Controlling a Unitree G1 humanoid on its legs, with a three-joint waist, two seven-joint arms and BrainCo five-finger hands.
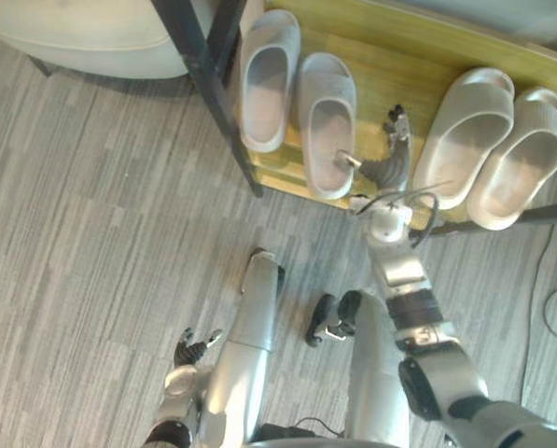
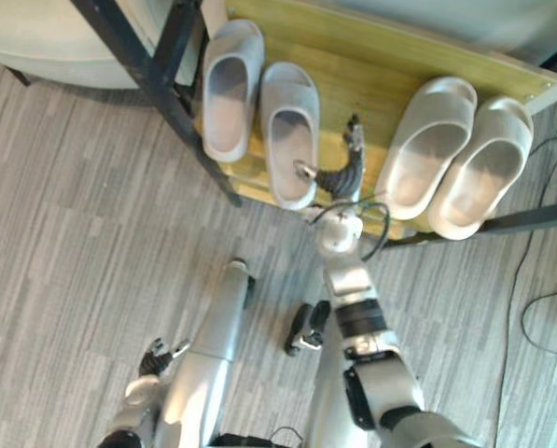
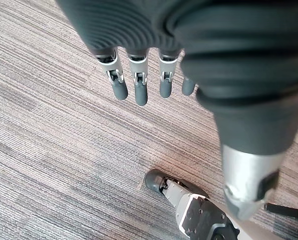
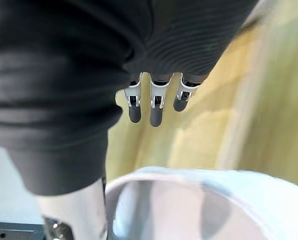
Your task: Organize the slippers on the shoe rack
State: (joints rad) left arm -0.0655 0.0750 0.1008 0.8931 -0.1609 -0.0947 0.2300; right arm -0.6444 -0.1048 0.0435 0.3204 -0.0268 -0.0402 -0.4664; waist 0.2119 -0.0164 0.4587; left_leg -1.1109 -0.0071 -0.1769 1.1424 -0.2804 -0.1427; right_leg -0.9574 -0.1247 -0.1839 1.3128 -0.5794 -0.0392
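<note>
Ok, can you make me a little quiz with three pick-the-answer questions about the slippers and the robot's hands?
1. How many slippers lie on the wooden shelf?
A. two
B. four
C. six

2. Where is the right hand?
A. under the shelf
B. inside the far-right slipper
C. over the shelf, between the two pairs

3. How is the left hand?
A. open, holding nothing
B. curled round a slipper
C. pinching a rack leg

Answers:
1 B, two pairs lie side by side.
2 C, its fingers stretch over bare wood between the pairs.
3 A, its wrist view shows straight fingers above the carpet.
</note>
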